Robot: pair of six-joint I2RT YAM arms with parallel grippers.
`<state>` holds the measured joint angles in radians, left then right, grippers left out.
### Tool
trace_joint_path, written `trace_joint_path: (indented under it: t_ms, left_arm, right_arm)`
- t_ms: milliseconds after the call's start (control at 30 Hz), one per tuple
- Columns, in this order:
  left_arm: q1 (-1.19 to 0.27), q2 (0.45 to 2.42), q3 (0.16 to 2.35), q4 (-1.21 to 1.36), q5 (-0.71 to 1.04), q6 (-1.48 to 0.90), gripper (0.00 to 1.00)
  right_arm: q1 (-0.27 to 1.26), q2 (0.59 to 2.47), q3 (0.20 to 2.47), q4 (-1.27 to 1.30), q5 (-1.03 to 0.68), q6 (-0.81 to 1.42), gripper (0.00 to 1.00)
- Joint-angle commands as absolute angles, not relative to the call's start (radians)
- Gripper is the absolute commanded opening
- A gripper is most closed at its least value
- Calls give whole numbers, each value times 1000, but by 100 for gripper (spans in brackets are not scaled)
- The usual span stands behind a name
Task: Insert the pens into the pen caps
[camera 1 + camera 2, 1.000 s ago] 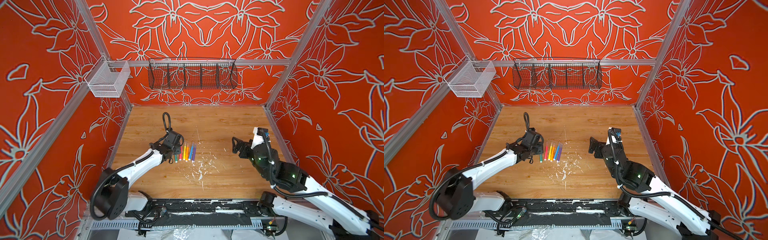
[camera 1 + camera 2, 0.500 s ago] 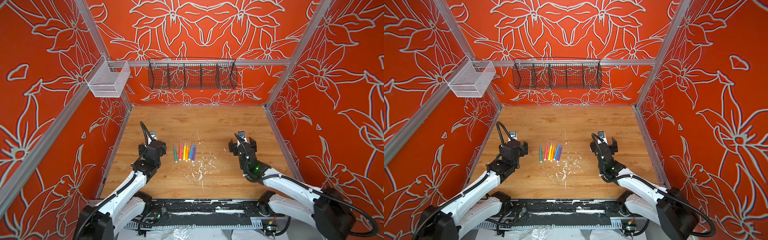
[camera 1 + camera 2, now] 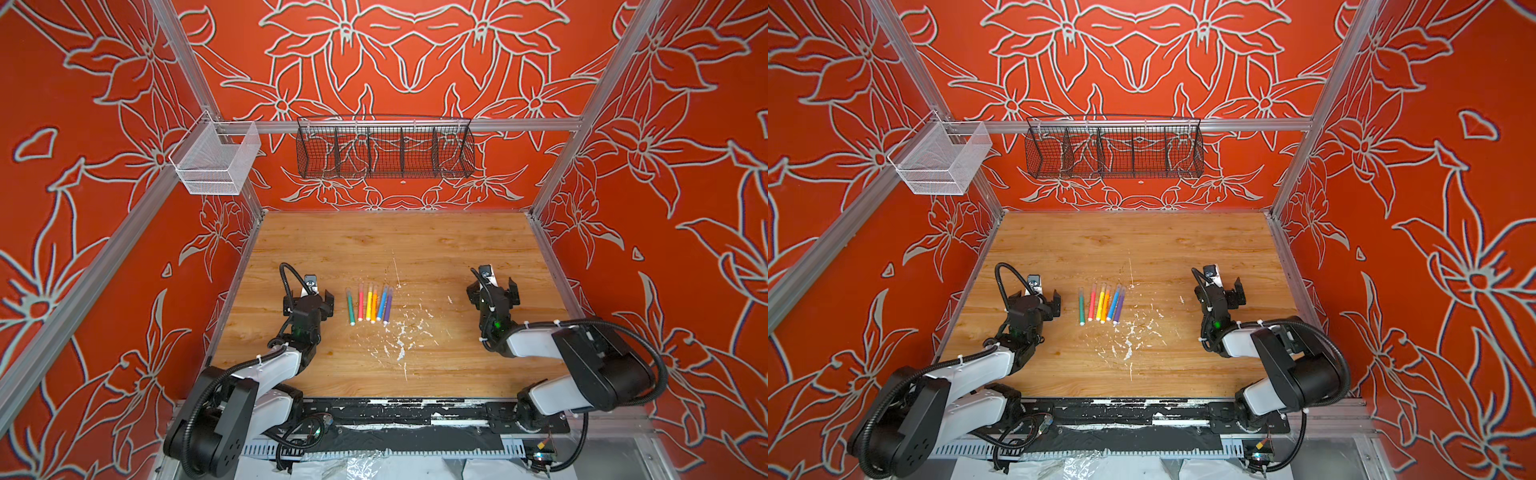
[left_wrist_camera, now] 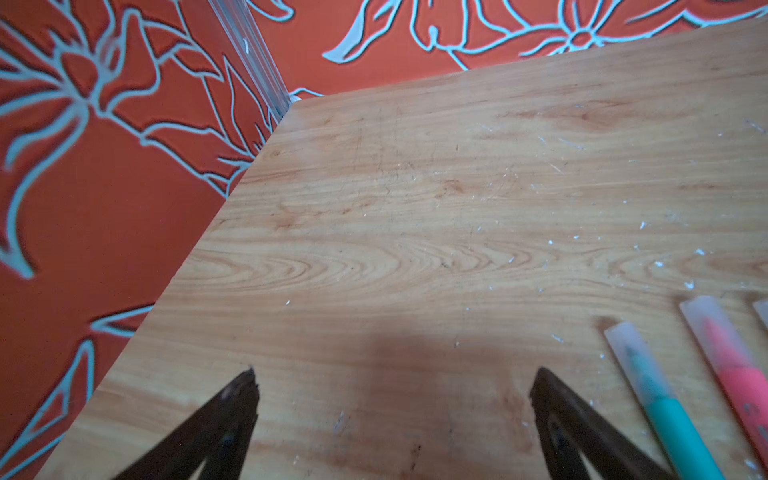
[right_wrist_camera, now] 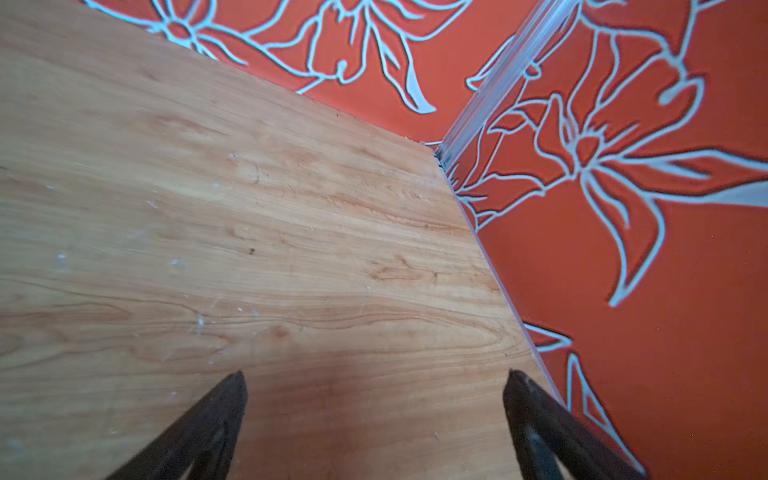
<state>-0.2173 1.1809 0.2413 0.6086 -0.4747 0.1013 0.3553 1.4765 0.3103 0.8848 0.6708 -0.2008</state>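
Six pens (image 3: 370, 304) side by side on the wooden table (image 3: 415, 249), left of centre, far ends seemingly all inside clear pen caps (image 4: 636, 353); left gripper (image 3: 308, 299) just left of them, jaws wide, empty; right gripper (image 3: 492, 291) well apart, right side, jaws wide, empty

Table (image 3: 374, 245) at centre. Pens (image 3: 370, 303) lie side by side in row, left of table's middle, pen caps (image 4: 636, 357) on far ends. Left gripper (image 3: 308, 297) just left of row, apart from it. Right gripper (image 3: 493, 289) well to right, near table's right edge. Paint flecks (image 3: 399, 340) on near side of pens, slightly right. Wire basket (image 3: 384, 147) on far wall. Mesh bin (image 3: 216, 162) at far left corner, above table.
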Motion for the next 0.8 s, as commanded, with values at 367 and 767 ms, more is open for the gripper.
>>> trace_joint_path:
  t_ms: [367, 767]
  left_arm:
    - [-100, 1310, 195, 876, -252, 30, 98]
    - [11, 1377, 310, 737, -213, -68, 97]
  right_arm:
    - [135, 1436, 237, 1005, 287, -46, 98]
    - [134, 1442, 256, 980, 305, -39, 98]
